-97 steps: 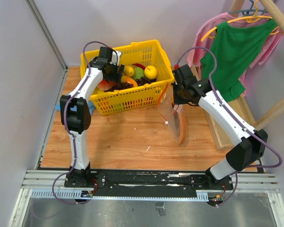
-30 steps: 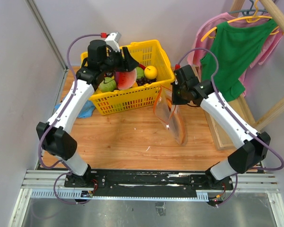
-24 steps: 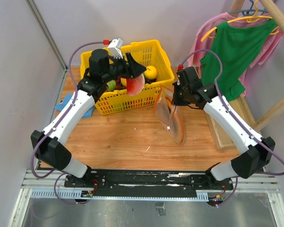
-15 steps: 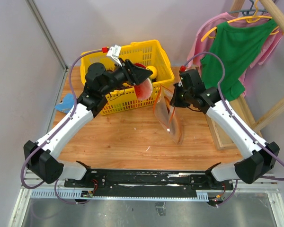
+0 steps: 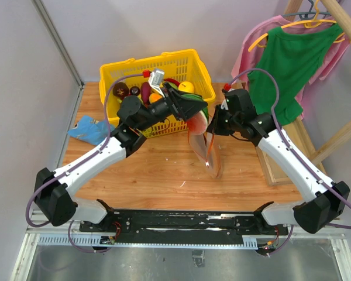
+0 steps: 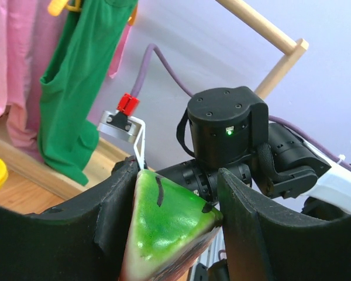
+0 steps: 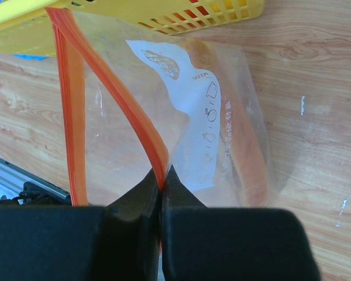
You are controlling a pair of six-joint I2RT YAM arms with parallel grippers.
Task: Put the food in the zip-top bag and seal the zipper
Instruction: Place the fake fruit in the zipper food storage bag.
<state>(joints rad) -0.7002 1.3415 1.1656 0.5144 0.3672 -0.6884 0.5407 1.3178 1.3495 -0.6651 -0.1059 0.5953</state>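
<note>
My left gripper (image 5: 196, 114) is shut on the watermelon slice (image 5: 199, 123), red with a green rind (image 6: 169, 225), and holds it over the open mouth of the zip-top bag (image 5: 209, 149). My right gripper (image 5: 215, 124) is shut on the bag's red-orange zipper strip (image 7: 120, 102) and holds the clear bag (image 7: 205, 129) up off the table, mouth open. The other strip edge (image 7: 73, 117) hangs apart at the left. More toy food lies in the basket: a yellow fruit (image 5: 186, 87) and dark purple pieces (image 5: 134, 91). The slider tab shows at the lower end of the strips.
The yellow lattice basket (image 5: 131, 63) stands at the back of the wooden table (image 5: 152, 170), right behind the bag. A blue cloth (image 5: 89, 129) lies at the left. Green and pink clothes (image 5: 289, 58) hang on a wooden rack at the right.
My left arm has lifted the watermelon slice out of the basket and swung it right and forward to the bag's mouth. My right gripper has kept its hold, shifting the bag slightly.
</note>
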